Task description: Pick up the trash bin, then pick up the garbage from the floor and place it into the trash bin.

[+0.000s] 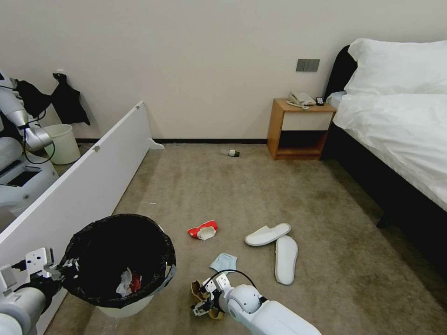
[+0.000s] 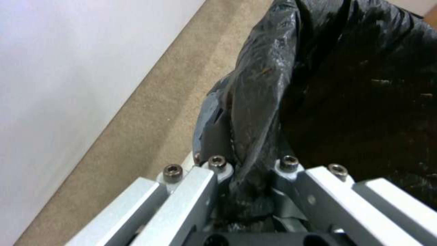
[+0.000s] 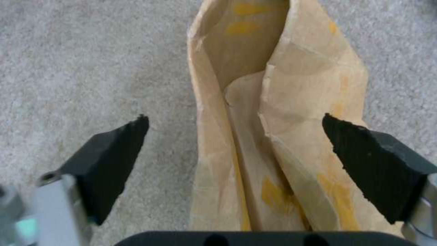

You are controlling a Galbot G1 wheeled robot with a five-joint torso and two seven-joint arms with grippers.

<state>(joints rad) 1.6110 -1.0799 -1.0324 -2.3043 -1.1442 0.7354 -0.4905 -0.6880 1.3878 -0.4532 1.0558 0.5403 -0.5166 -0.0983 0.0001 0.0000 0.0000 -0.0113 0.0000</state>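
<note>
Trash bin (image 1: 122, 260), lined with a black bag, is hanging at the left from the left gripper (image 1: 65, 269), whose jaws are pinching the bag-covered rim (image 2: 255, 136) tight; white tissue and something red are lying inside. Right of it, on the beige carpet (image 1: 223, 195), a red-and-white packet (image 1: 203, 230) and a light-blue face mask (image 1: 223, 262) are lying near each other. Below the mask, the right gripper (image 1: 205, 298) is hovering with jaws spread wide around a brown cardboard scrap (image 3: 273, 130); the right fingertip (image 3: 364, 157) is touching its edge. Farther right, two white slippers (image 1: 274, 244) are resting; a small green-capped bottle (image 1: 233, 153) is lying by the nightstand (image 1: 300, 130).
</note>
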